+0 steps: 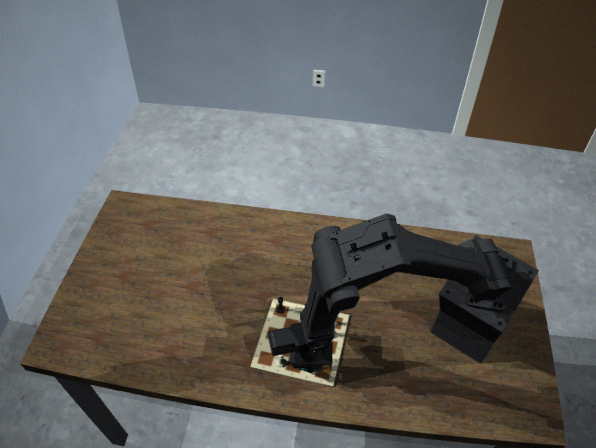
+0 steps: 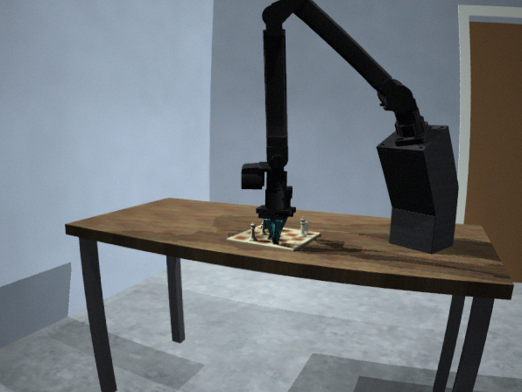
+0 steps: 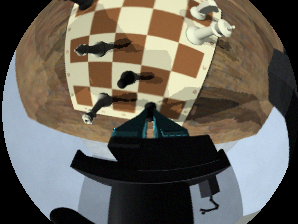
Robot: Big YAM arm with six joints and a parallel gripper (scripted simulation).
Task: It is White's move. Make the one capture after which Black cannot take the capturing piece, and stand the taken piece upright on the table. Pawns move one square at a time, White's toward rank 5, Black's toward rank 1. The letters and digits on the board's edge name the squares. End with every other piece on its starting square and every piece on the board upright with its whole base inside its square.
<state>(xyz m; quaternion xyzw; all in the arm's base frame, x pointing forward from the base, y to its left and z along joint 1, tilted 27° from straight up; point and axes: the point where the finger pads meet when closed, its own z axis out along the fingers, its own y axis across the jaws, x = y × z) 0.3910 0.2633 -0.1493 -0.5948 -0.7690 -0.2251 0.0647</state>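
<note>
Teal-fingered black gripper (image 2: 274, 238) sits low at frame centre on the cream-and-brown chessboard (image 2: 306, 240), vertical for a clean lift. Pinched onto a small dark chess piece, mostly hidden, probably the captured one.

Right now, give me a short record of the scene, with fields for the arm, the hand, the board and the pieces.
arm: reaches from its base down over the board's near edge
hand: low on the chessboard, shut on a small piece that its fingers hide
board: checkered, lying flat on the wooden table
black pieces: several along one side in the wrist view
white pieces: clustered at the opposite corner
taken piece on table: none seen yet
</note>
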